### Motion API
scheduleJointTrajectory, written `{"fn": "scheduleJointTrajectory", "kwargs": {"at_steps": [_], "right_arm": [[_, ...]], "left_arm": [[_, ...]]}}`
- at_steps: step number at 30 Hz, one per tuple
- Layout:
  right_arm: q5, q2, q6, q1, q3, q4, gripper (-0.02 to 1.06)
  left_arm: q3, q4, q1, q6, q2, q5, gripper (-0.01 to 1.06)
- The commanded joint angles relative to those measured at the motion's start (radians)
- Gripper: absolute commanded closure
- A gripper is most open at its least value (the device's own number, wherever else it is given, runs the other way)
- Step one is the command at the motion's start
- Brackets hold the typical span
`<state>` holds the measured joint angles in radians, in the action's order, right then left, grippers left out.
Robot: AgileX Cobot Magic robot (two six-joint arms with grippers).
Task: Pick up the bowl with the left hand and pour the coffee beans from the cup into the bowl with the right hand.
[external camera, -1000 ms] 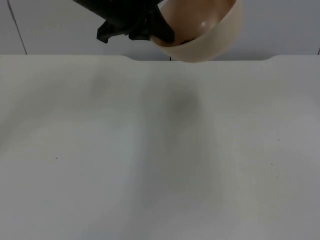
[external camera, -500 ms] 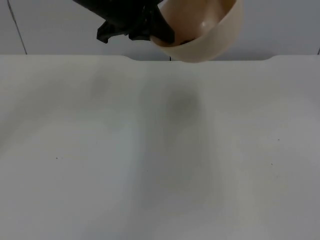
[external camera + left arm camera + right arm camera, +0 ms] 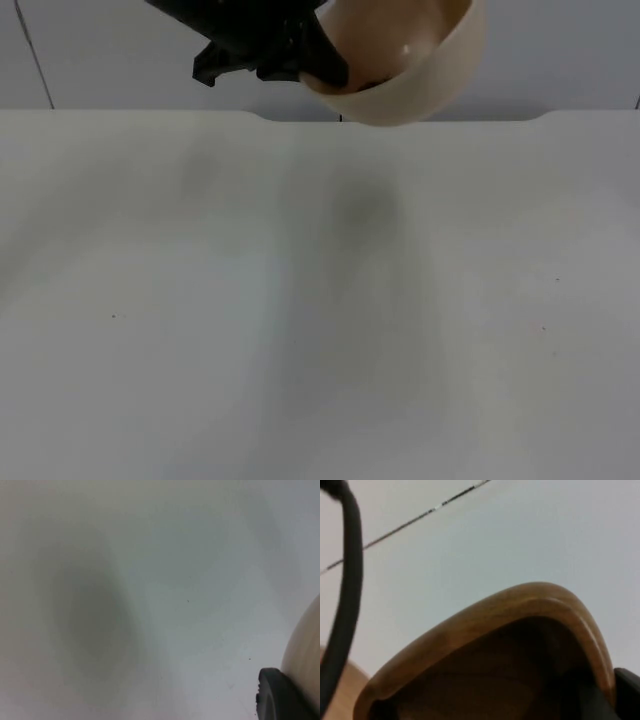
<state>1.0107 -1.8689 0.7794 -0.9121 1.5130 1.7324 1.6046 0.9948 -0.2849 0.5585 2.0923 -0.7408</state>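
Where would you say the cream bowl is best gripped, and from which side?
By its rim, from the side, as the left gripper does now: one finger inside the wall, one outside. The bowl is thin-walled and open-topped, so its rim gives the only narrow edge.

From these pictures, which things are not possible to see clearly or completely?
- Bowl: top view, its upper rim is cut off by the picture edge; dark specks inside are too small to identify.
- Left gripper: its fingers merge with the dark arm at the bowl's rim.
- Cup: right wrist view, its inside lies in shadow; contents cannot be told.
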Motion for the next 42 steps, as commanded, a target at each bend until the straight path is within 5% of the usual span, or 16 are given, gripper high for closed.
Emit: {"fn": "scheduleJointTrajectory", "kwargs": {"at_steps": [1, 3, 8, 17, 22, 24, 25, 31, 42], "right_arm": [[-0.006, 0.012, 0.032, -0.005, 0.003, 0.012, 1.05], [-0.008, 0.012, 0.006, -0.005, 0.003, 0.012, 1.05], [-0.017, 0.012, -0.327, -0.005, 0.003, 0.012, 1.05], [-0.097, 0.012, -0.462, -0.003, 0.003, 0.012, 1.05], [-0.079, 0.012, -0.309, -0.003, 0.003, 0.012, 1.05], [-0.012, 0.012, -0.106, -0.003, 0.003, 0.012, 1.05], [0.021, 0.012, -0.083, -0.003, 0.003, 0.012, 1.05], [0.013, 0.012, -0.168, -0.003, 0.003, 0.012, 1.05], [-0.003, 0.012, -0.168, -0.003, 0.003, 0.012, 1.05]], "left_arm": [[0.007, 0.003, -0.004, -0.006, 0.002, 0.000, 1.05], [0.007, 0.003, -0.004, -0.006, 0.002, 0.000, 1.05], [0.007, 0.003, -0.004, -0.006, 0.002, 0.000, 1.05], [0.007, 0.003, -0.004, -0.006, 0.002, 0.000, 1.05], [0.007, 0.003, -0.004, -0.006, 0.002, 0.000, 1.05], [0.007, 0.003, -0.004, -0.006, 0.002, 0.000, 1.05], [0.007, 0.003, -0.004, -0.006, 0.002, 0.000, 1.05], [0.007, 0.003, -0.004, -0.006, 0.002, 0.000, 1.05], [0.007, 0.003, -0.004, -0.006, 0.002, 0.000, 1.05]]}}
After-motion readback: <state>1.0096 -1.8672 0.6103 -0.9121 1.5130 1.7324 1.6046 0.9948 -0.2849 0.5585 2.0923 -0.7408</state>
